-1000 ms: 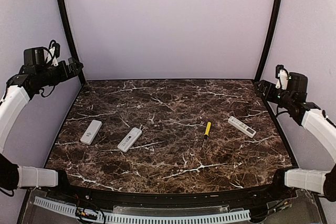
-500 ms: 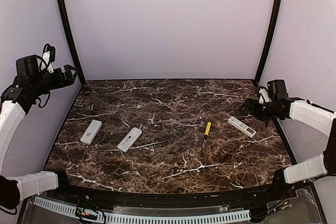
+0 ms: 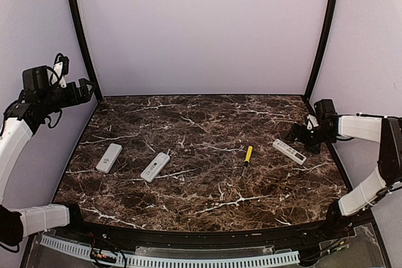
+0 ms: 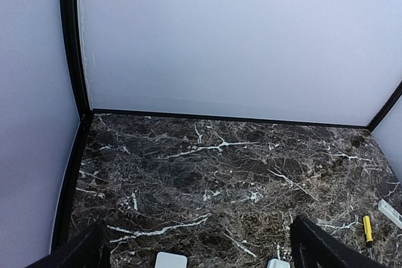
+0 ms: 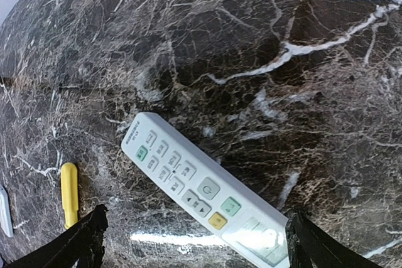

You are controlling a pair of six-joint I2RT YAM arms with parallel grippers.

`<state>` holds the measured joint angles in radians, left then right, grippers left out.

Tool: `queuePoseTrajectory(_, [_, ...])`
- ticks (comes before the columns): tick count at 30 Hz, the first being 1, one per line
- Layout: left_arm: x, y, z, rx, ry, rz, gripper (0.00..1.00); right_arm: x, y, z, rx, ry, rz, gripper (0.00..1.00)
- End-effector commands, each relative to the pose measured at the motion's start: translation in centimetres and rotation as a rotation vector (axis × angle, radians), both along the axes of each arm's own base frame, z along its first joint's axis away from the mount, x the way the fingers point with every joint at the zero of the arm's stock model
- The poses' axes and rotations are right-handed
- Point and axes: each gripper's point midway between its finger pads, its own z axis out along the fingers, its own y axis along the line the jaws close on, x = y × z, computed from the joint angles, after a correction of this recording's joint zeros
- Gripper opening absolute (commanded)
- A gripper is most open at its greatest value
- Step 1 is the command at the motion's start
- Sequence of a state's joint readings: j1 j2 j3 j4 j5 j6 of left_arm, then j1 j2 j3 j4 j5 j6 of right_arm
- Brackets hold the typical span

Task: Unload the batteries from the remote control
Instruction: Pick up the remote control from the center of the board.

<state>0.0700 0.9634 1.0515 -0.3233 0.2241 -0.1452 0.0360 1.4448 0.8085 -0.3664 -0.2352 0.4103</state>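
Right pincer (image 3: 300,135), jaws wide and empty, hangs close by the right remote (image 3: 289,151) at the right of the top view. The remote's long axis runs from upper left to lower right. Left pincer (image 3: 85,87), also open and empty, sits high at far left, well apart, so the right arm is nearer. No batteries show; presumably they are inside. The right wrist view shows this remote lying buttons up, with the screwdriver (image 5: 68,192) at lower left. Only the top view shows the 2 other remotes on the desk (image 3: 207,123) in full.
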Motion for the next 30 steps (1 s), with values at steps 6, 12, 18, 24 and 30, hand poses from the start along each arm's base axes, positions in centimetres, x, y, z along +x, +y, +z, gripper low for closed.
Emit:
queuePoseTrajectory(6, [0.2,0.2,-1.0,-0.005,0.029,0.005,0.99,0.0,-2.2,-1.4,0.003,0.038,-0.073,0.95])
queuePoseTrajectory(12, [0.4,0.0,-1.2,-0.013,0.038,-0.004,0.99,-0.5,-2.5,-1.7,-0.013,0.066,-0.083,0.94])
queuePoseTrajectory(18, [0.4,0.0,-1.2,-0.014,0.035,-0.003,0.99,-1.2,-2.6,-2.4,-0.033,0.107,-0.08,0.92])
queuePoseTrajectory(24, [0.3,0.0,-1.2,-0.016,0.037,-0.005,0.99,-1.3,-2.3,-2.8,-0.049,0.124,-0.062,0.92])
queuePoseTrajectory(30, [0.3,0.1,-1.2,-0.016,0.037,0.001,0.99,-1.9,-0.2,-3.2,-0.055,0.152,0.008,0.91])
